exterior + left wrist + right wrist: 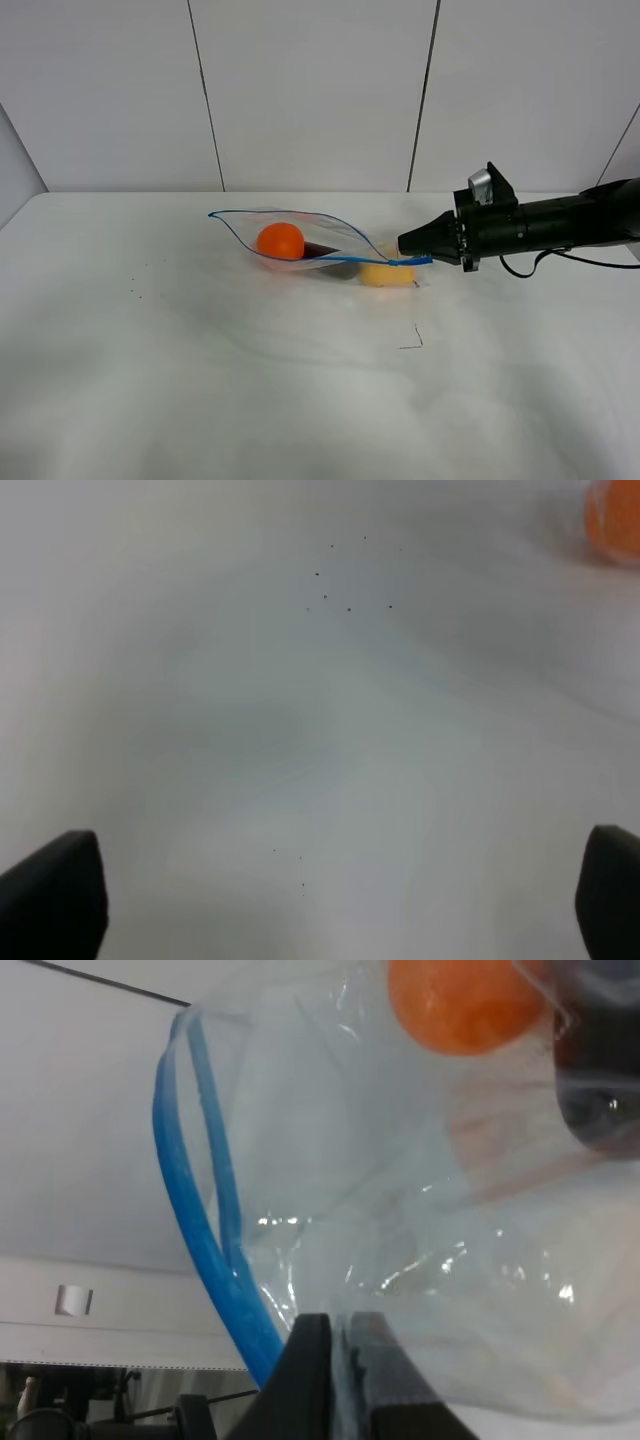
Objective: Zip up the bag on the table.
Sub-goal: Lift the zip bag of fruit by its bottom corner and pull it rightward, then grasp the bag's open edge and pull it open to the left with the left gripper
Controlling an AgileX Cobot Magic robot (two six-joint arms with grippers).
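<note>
My right end effector is clenched on the bag, just beside its blue zipper strip; my left end effector hangs released above the bench.

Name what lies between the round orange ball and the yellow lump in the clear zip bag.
A small dark object lies there, inside the clear plastic bag; exterior high view shows it.

1. The wall behind is made of pale grey panels.
2. Thin dark seams run down between the panels, a little slanted.
3. The white tabletop reaches back to this wall.
4. Some tiny dark specks lie on its left part.
5. The light is soft and even, and the shadows are faint.
</note>
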